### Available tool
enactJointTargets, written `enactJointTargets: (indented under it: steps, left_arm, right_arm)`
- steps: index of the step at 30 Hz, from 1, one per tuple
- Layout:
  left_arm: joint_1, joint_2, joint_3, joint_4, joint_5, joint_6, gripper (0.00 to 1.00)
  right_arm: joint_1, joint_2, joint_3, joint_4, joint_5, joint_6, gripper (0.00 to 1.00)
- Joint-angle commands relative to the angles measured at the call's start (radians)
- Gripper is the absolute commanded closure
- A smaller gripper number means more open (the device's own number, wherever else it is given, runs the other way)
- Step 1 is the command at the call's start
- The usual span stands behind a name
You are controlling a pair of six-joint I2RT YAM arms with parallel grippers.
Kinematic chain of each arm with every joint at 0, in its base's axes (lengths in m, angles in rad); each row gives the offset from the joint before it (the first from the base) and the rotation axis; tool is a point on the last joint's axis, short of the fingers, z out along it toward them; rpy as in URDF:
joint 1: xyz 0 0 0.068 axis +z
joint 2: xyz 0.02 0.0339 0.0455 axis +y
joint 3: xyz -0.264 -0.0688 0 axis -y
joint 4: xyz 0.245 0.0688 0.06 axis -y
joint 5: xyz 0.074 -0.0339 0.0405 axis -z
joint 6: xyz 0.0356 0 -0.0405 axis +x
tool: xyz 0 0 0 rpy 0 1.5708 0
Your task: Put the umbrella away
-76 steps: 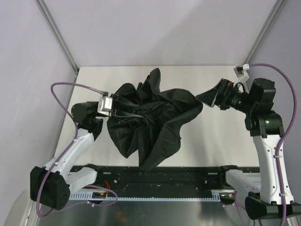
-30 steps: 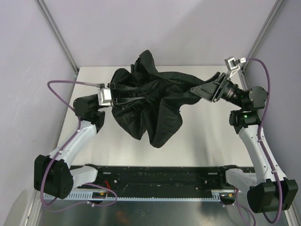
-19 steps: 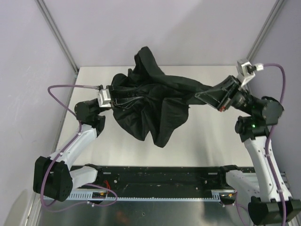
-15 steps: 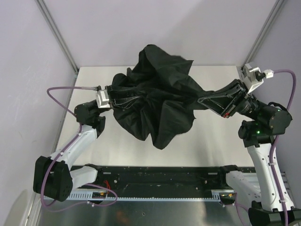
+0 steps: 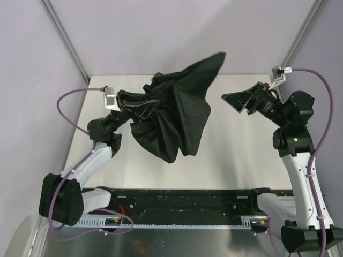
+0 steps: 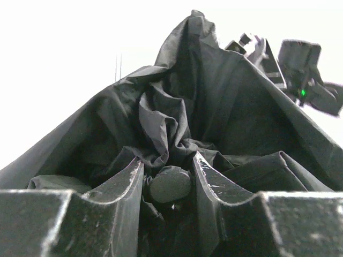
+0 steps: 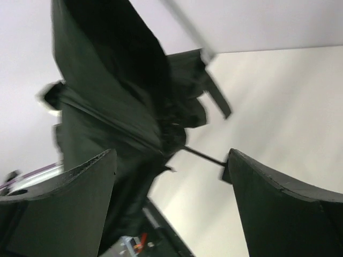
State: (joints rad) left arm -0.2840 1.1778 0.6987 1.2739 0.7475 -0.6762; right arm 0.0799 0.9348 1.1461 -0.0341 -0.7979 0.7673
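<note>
Umbrella [image 5: 177, 118]: half-collapsed, lifted above the counter [image 5: 241, 150]. Left hand [image 5: 131, 101] clenched on its bunched centre. Right hand [image 5: 237, 98] spread, grasping nothing. Step, judged: gathering the canopy. Next: right hand catches the loose fabric.

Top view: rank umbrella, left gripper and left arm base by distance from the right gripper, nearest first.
From the right gripper, jaws open:
1. umbrella, just to its left, not touching.
2. left gripper, beyond the fabric, clamped on the umbrella's left side.
3. left arm base, near-left corner, farthest.
</note>
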Motion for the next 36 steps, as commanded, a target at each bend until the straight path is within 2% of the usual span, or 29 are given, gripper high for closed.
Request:
enactJointTargets:
  steps: [1, 4, 7, 11, 14, 16, 19, 24, 27, 29, 30, 32, 33, 34, 36]
  left_arm:
    - [0.003, 0.005, -0.005, 0.209, -0.2, -0.212, 1.0]
    - [0.003, 0.02, -0.003, 0.2, -0.189, -0.256, 1.0]
    - [0.0, 0.021, -0.011, 0.198, -0.163, -0.251, 1.0]
    - [-0.019, 0.009, -0.023, 0.197, -0.107, -0.19, 1.0]
    - [-0.025, -0.002, -0.023, 0.197, -0.046, -0.174, 1.0]
    - [-0.028, -0.011, -0.016, 0.198, 0.01, -0.161, 1.0]
    - [-0.03, -0.027, -0.008, 0.199, 0.073, -0.15, 1.0]
    - [-0.04, -0.039, 0.009, 0.201, 0.135, -0.141, 1.0]
    - [-0.047, -0.035, 0.019, 0.207, 0.157, -0.138, 1.0]
    - [-0.05, -0.03, 0.024, 0.21, 0.16, -0.136, 1.0]
    - [-0.051, -0.026, 0.025, 0.211, 0.159, -0.136, 1.0]
    - [-0.053, -0.018, 0.032, 0.212, 0.154, -0.142, 1.0]
    - [-0.056, -0.014, 0.037, 0.214, 0.153, -0.148, 1.0]
    - [-0.059, -0.009, 0.044, 0.215, 0.155, -0.153, 1.0]
    - [-0.071, -0.001, 0.057, 0.224, 0.165, -0.165, 1.0]
  right_arm:
    - [0.006, -0.091, 0.093, -0.441, 0.298, -0.36, 0.11]
    - [0.098, -0.125, 0.131, -0.461, 0.387, -0.389, 0.19]
    - [0.273, -0.109, 0.198, -0.422, 0.47, -0.398, 0.29]
    - [0.524, 0.016, 0.297, -0.408, 0.604, -0.471, 0.49]
    - [0.69, 0.129, 0.382, -0.415, 0.707, -0.558, 0.56]
    - [0.742, 0.176, 0.417, -0.41, 0.757, -0.585, 0.59]
    - [0.749, 0.206, 0.445, -0.414, 0.787, -0.605, 0.61]
    - [0.677, 0.211, 0.406, -0.43, 0.761, -0.598, 0.68]
    - [0.593, 0.158, 0.356, -0.39, 0.633, -0.547, 0.69]
    - [0.51, 0.107, 0.322, -0.335, 0.448, -0.491, 0.59]
    - [0.467, 0.085, 0.31, -0.312, 0.367, -0.463, 0.51]
    - [0.402, 0.053, 0.299, -0.294, 0.28, -0.43, 0.37]
    - [0.376, 0.048, 0.298, -0.298, 0.266, -0.428, 0.34]
    - [0.352, 0.049, 0.298, -0.309, 0.26, -0.431, 0.34]
    - [0.311, 0.063, 0.299, -0.334, 0.25, -0.44, 0.46]
